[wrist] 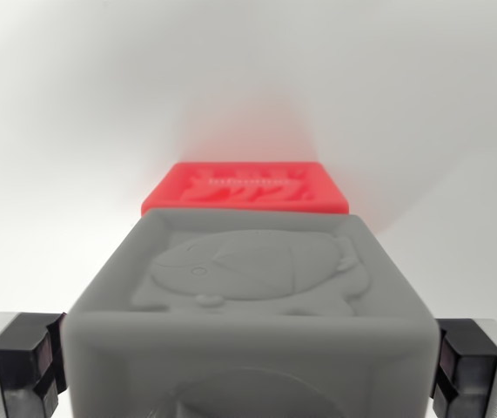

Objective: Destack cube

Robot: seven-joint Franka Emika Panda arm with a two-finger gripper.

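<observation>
We look down from the wrist at a grey cube (248, 313) that fills the near half of the view. Its upper face carries a raised relief of a rounded cartoon-like figure inside a shallow framed recess, and its near face shows the top of a curved embossed shape, cut off by the bottom edge.

The gripper (248, 361) straddles this cube — one dark finger pad (29, 357) at the wrist view's left, the other at the wrist view's right, each backed by a metal finger. Both pads stand open beside the cube's side walls, so we read the hand as not yet clamped on the grey cube.

Beyond it, on the far side, a red cube (246, 187) shows only its upper face and a thin strip of its near edge — the grey cube hides the rest. Its top bears a raised pattern with small lettering too blurred to read. Whether the two cubes touch we cannot tell.

Everything rests against a plain white surface (74, 122), with a reddish glow above the red cube.
</observation>
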